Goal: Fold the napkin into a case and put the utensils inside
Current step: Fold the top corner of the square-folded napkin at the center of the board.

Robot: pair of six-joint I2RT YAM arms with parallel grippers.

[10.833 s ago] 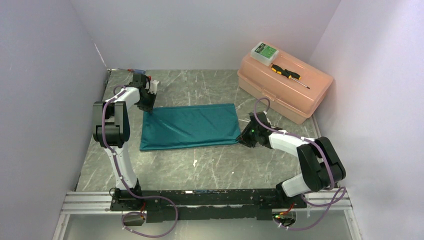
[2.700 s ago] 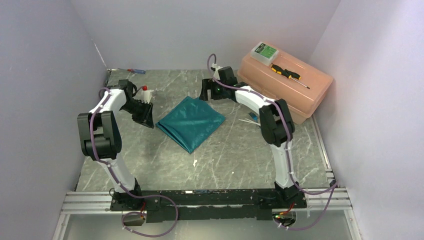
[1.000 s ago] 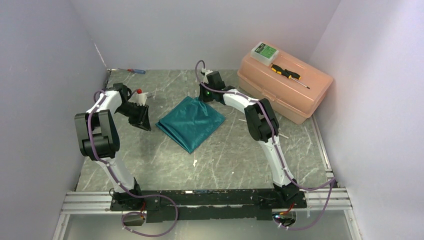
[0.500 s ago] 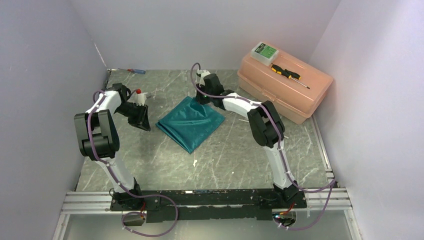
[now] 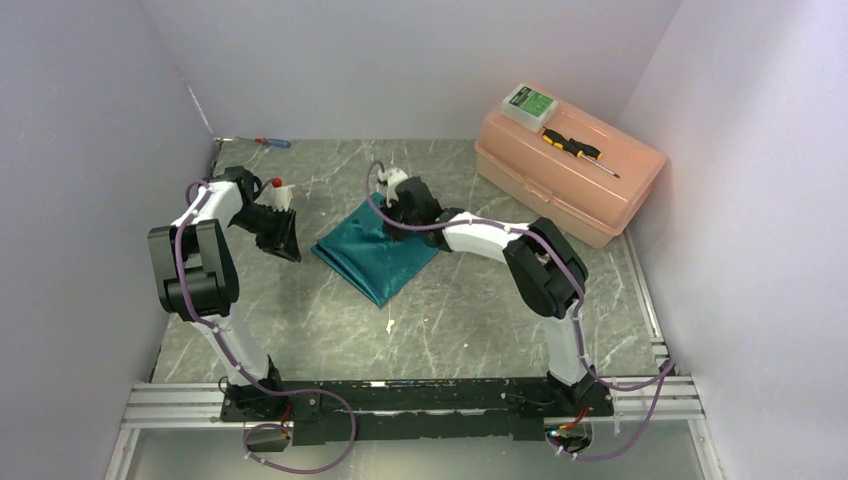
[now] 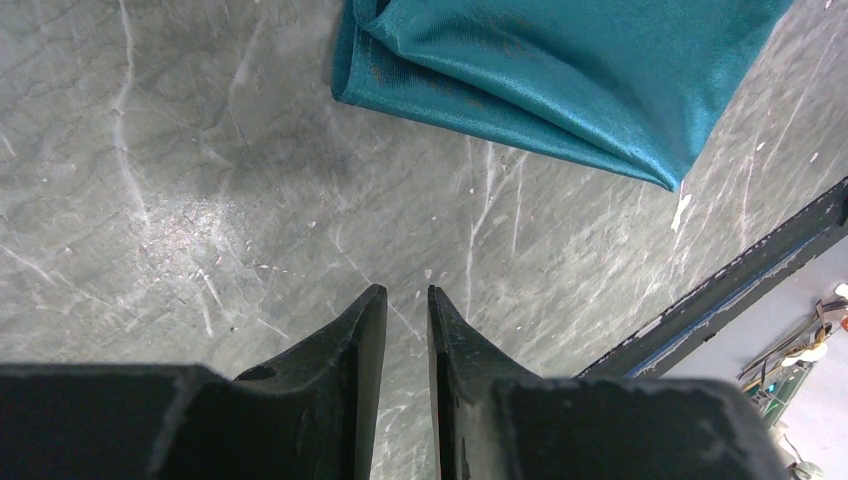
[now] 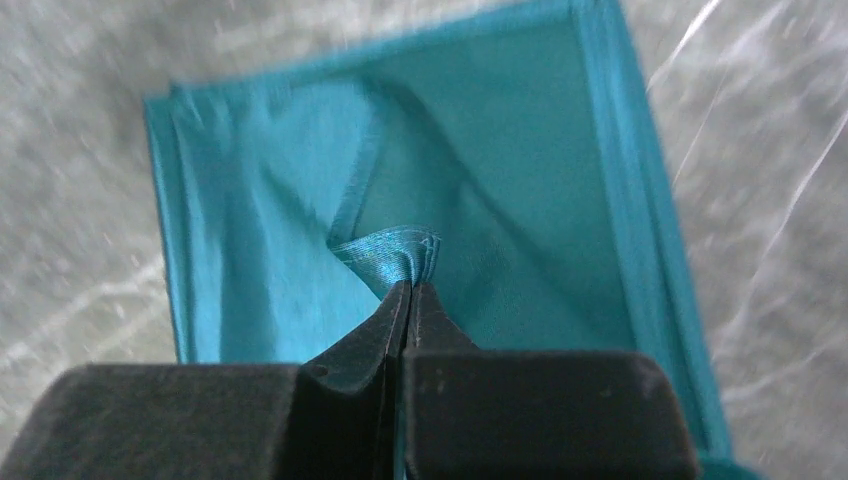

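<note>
The teal napkin (image 5: 372,256) lies folded as a diamond in the middle of the table. My right gripper (image 5: 394,206) hangs over its middle, shut on a small gathered fold of the cloth (image 7: 392,250), which stands up between the right gripper's (image 7: 409,287) black tips. The cloth under that fold is creased (image 7: 480,150). My left gripper (image 5: 286,247) hovers left of the napkin (image 6: 560,80) and apart from it. The left gripper's (image 6: 407,296) jaws stand a narrow slit apart with bare table showing between them. The utensils are hidden or out of view.
A peach toolbox (image 5: 570,175) stands at the back right, carrying a yellow-and-black screwdriver (image 5: 575,148) and a small green-and-white box (image 5: 529,103). A red-and-blue screwdriver (image 5: 272,142) lies at the back left. A white scrap (image 5: 388,322) sits near the napkin's front tip. Walls close in three sides.
My right gripper closed on the napkin's far corner and has moved left and nearer, lifting a fold. The left arm has not moved.
</note>
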